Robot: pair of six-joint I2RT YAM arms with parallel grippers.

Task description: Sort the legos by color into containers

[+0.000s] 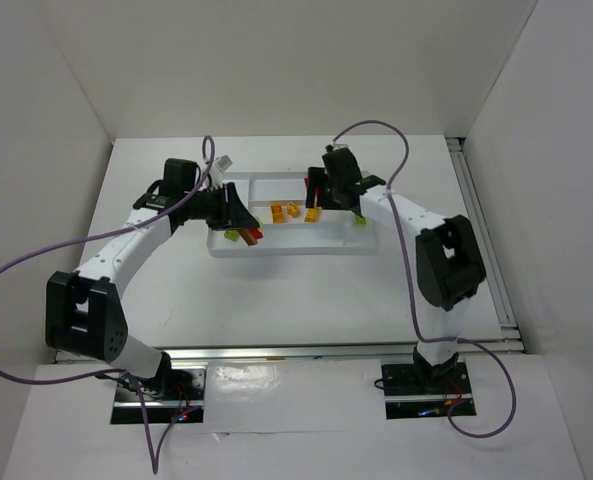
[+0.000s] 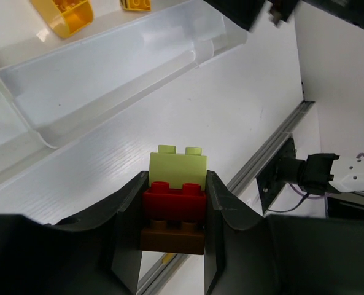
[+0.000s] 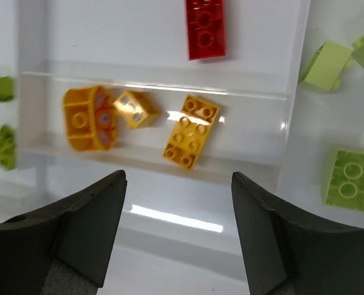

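The left hand (image 2: pixel 174 190) is clamped on the red-topped stacked block (image 2: pixel 174 208) at the left end of the tray (image 2: pixel 108 80). A lime brick (image 2: pixel 178 170) touches the block's far side. Separate the colours before release, and lower each into its own compartment. The right hand (image 3: pixel 178 184) hangs spread above the orange bricks (image 3: pixel 191 131).

I see the overhead looking down from high behind; both wrist cameras sit close, peering beyond their fingers (image 3: pixel 77 227) onto the same tray (image 1: pixel 296 250).
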